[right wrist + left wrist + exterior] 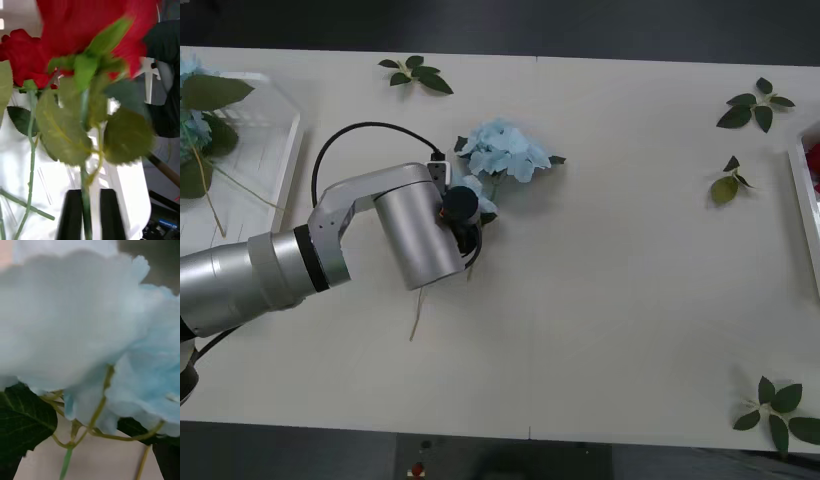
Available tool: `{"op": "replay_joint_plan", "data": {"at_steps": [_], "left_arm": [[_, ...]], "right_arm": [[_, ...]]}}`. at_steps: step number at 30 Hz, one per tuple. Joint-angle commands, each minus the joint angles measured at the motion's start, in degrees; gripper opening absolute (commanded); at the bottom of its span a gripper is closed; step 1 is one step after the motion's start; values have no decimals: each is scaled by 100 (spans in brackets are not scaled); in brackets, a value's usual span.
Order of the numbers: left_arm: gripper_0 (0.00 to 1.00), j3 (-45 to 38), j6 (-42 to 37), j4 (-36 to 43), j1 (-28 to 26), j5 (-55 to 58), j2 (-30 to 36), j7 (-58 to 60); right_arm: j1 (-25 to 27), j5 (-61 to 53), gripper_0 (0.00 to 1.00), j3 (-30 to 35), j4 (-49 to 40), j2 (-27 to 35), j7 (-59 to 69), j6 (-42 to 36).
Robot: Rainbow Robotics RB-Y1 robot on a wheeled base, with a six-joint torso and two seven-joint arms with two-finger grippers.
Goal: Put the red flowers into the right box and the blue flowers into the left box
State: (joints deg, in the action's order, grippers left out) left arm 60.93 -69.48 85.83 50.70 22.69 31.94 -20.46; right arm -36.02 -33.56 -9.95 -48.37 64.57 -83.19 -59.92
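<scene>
The left gripper (465, 235) sits over the stem of the pale-blue fluffy artificial hydrangea (502, 150) at table centre; finger state cannot be determined. The right gripper (87, 213) pinches a deep-red artificial rose (90, 22) stem above the white plastic right box (127, 195), positioned for release.

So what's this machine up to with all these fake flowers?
It is sorting them into trays. The left end effector is at the stem of a blue flower lying mid-table. The right end effector is shut on a red flower stem over the right box. The left box already holds a blue flower.
</scene>
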Motion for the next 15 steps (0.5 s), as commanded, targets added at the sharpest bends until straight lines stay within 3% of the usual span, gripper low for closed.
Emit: {"op": "replay_joint_plan", "data": {"at_steps": [1,3,7,8,10,11,15], "left_arm": [[100,-107,127,-277,142,-151,49,-28],[100,-107,268,-462,142,-195,49,-64],[100,-72,567,-743,142,-265,49,-134],[95,-54,637,-787,142,-265,49,-160],[44,-19,743,-840,142,-309,49,-187],[1,-11,743,-831,142,-318,49,-187],[0,-11,743,-822,142,-309,58,-204]], "right_arm": [[-98,-283,84,256,-50,82,-320,129],[-98,-485,93,274,-41,91,-382,208],[-98,-617,95,274,-50,82,-479,296],[-98,-626,95,274,-50,82,-505,288],[-98,-670,96,274,-50,82,-549,288],[-98,-705,96,274,-50,91,-575,288],[-98,-1004,96,335,-68,100,-637,270]]}}
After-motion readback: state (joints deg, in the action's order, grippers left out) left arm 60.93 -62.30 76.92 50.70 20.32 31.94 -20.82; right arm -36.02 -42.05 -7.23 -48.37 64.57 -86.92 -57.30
